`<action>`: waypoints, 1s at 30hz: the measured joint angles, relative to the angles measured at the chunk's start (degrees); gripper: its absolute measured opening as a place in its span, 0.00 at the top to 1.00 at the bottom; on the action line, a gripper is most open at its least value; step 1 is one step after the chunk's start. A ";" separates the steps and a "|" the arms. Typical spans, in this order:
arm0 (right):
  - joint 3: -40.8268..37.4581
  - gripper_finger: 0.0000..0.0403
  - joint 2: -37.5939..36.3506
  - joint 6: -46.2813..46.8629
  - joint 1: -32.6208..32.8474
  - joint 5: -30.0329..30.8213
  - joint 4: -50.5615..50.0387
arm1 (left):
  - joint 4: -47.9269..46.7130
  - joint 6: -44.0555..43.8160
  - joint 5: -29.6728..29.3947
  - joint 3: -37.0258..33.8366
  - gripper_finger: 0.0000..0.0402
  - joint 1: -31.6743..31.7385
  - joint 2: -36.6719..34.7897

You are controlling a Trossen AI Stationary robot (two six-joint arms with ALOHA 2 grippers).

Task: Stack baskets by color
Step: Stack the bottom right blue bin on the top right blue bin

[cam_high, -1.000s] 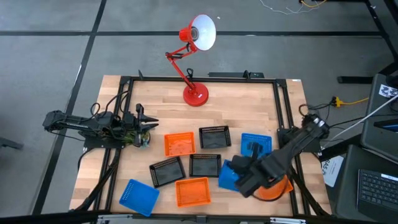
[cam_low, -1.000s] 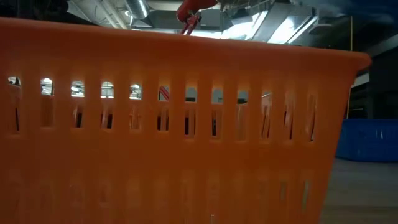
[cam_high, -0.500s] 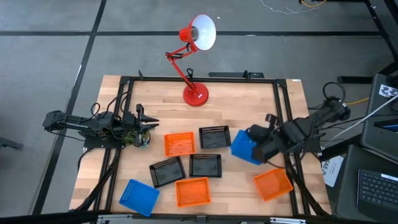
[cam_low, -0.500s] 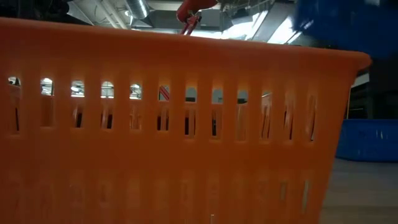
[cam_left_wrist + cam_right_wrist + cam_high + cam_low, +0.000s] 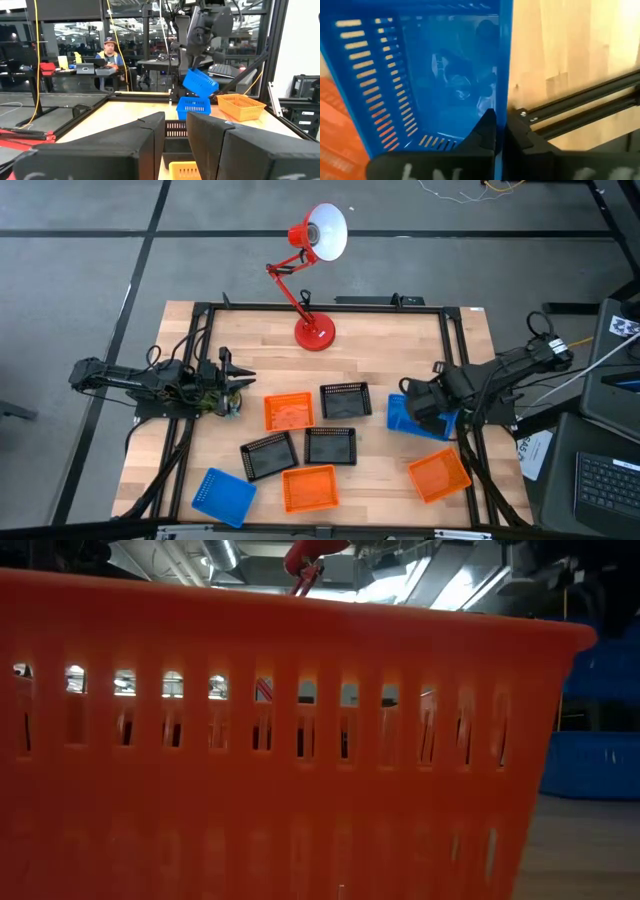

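My right gripper (image 5: 424,408) is shut on a blue basket (image 5: 200,82) and holds it tilted just above a second blue basket (image 5: 193,105) that rests on the table near the right edge. An orange basket (image 5: 438,476) lies beside them, toward the near edge. Two more orange baskets (image 5: 288,411) (image 5: 310,487), three black baskets (image 5: 345,400) (image 5: 268,455) (image 5: 330,446) and a third blue basket (image 5: 223,497) lie singly in the middle and near left. My left gripper (image 5: 236,380) waits open at the left edge. My right gripper pinches one side wall of the blue basket at its rim (image 5: 501,95), with one finger (image 5: 487,131) inside the basket and the other (image 5: 514,136) outside. The fingers come from above, pointing steeply down. The basket hangs tilted, clear of the basket under it.
A red desk lamp (image 5: 312,330) stands at the far edge. A black metal frame (image 5: 452,350) runs around the tabletop. In the low view an orange basket wall (image 5: 300,740) fills nearly the whole picture. A person sits far behind the table (image 5: 107,52).
My right gripper has carried the blue basket from the near right part of the table toward the far and right edges, to above the other blue basket, tipping steeper as it went. The orange basket that it had covered now shows.
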 joint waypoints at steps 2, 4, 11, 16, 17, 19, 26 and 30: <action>-0.59 1.00 0.47 -2.43 -1.25 0.04 0.01 | 0.00 -0.02 0.00 0.01 0.82 0.00 0.02; -1.05 0.99 0.81 -4.82 -2.43 0.08 0.00 | 0.00 -0.02 0.00 0.00 0.82 0.00 0.01; -1.11 0.97 2.91 -10.59 -5.03 0.17 1.20 | 0.00 -0.02 0.01 0.00 0.82 0.00 0.02; -1.11 0.98 3.99 -11.99 -5.26 0.16 4.34 | 0.00 -0.02 0.01 0.01 0.82 0.00 0.01; -1.11 0.99 4.19 -11.97 -5.26 0.17 4.54 | 0.00 -0.02 0.00 0.00 0.82 0.00 0.02; -1.11 0.99 4.57 -11.94 -5.24 0.15 4.49 | 0.00 -0.02 0.00 0.00 0.82 0.00 0.01; -1.11 0.94 5.46 -11.62 -5.24 0.17 4.79 | 0.00 -0.02 0.00 -0.01 0.82 0.00 0.02; -1.11 0.93 5.46 -11.65 -5.24 0.17 4.95 | 0.00 -0.02 0.02 -0.01 0.82 0.00 0.02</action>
